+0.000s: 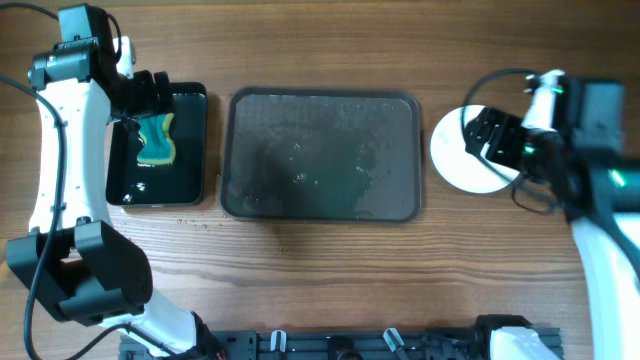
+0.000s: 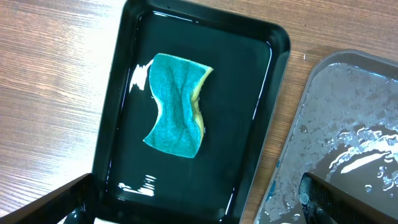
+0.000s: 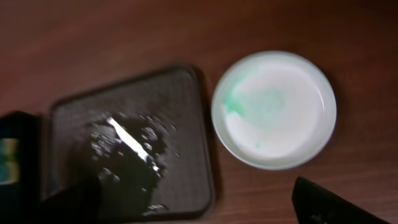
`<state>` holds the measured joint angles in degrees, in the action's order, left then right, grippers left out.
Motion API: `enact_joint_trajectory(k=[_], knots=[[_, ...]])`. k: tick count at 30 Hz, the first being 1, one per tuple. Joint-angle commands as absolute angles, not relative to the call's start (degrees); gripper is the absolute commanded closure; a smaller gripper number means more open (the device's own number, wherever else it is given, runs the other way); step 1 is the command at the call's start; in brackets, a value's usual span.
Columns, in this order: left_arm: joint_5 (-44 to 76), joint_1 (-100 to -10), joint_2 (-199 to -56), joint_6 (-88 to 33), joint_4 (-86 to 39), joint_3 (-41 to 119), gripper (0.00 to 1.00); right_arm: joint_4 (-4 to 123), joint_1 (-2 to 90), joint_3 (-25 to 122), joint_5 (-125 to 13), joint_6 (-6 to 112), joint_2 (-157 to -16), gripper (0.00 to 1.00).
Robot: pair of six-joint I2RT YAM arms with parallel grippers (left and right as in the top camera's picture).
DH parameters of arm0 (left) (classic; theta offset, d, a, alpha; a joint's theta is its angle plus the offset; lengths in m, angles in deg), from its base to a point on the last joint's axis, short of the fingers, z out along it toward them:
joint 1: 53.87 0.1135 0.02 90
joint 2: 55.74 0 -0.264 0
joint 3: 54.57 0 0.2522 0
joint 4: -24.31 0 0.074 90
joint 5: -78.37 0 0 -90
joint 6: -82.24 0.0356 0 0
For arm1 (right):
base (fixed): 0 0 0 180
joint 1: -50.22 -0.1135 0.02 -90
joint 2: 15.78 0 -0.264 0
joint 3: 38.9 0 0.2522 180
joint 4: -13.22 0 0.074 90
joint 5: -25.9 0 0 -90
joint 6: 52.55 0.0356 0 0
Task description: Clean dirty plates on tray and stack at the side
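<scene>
The dark grey tray [image 1: 320,110] lies mid-table, wet and holding no plates; it also shows in the left wrist view [image 2: 354,124] and the right wrist view [image 3: 130,143]. A white plate [image 1: 455,155] rests on the wood to the tray's right. In the right wrist view the plate [image 3: 273,109] has a faint teal smear left of centre. I cannot tell if other plates lie under it. My right gripper [image 1: 485,135] hovers over the plate's right part, open and empty [image 3: 202,205]. My left gripper [image 1: 155,100] is open and empty [image 2: 199,208] above the black container.
A glossy black rectangular container [image 1: 190,150] stands left of the tray, with a teal sponge [image 1: 157,138] lying in shallow water; the sponge [image 2: 177,106] is curled. Water drops dot the wood in front of the container. A black rail runs along the table's front edge [image 1: 380,345].
</scene>
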<state>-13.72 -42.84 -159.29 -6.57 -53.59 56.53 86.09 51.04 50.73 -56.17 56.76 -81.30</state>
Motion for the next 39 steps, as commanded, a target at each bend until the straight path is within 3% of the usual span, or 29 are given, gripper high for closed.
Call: enact_joint_trajectory(k=[1,8,14,18,27,39], knots=[[-14.0,-42.8,-159.7,-7.1,-53.6,56.7,0.00,85.6,51.0,51.5,-54.1,63.8,-76.1,0.00],[-14.0,-42.8,-159.7,-7.1,-53.6,56.7,0.00,87.2,51.1,51.5,-58.3,62.5,-71.4,0.00],[-14.0,-42.8,-159.7,-7.1,-53.6,56.7,0.00,86.0,50.6,51.1,-55.3,48.7,-68.5,0.00],[-14.0,-42.8,-159.7,-7.1,-53.6,56.7,0.00,77.6,48.1,47.2,-54.1,40.2,-64.3,0.00],[-14.0,-42.8,-159.7,-7.1,-53.6,56.7,0.00,46.8,47.3,17.7,-52.0,37.9,-43.5,0.00],[-14.0,-42.8,-159.7,-7.1,-53.6,56.7,0.00,24.6,43.6,-14.3,-51.6,30.0,-22.7,0.00]])
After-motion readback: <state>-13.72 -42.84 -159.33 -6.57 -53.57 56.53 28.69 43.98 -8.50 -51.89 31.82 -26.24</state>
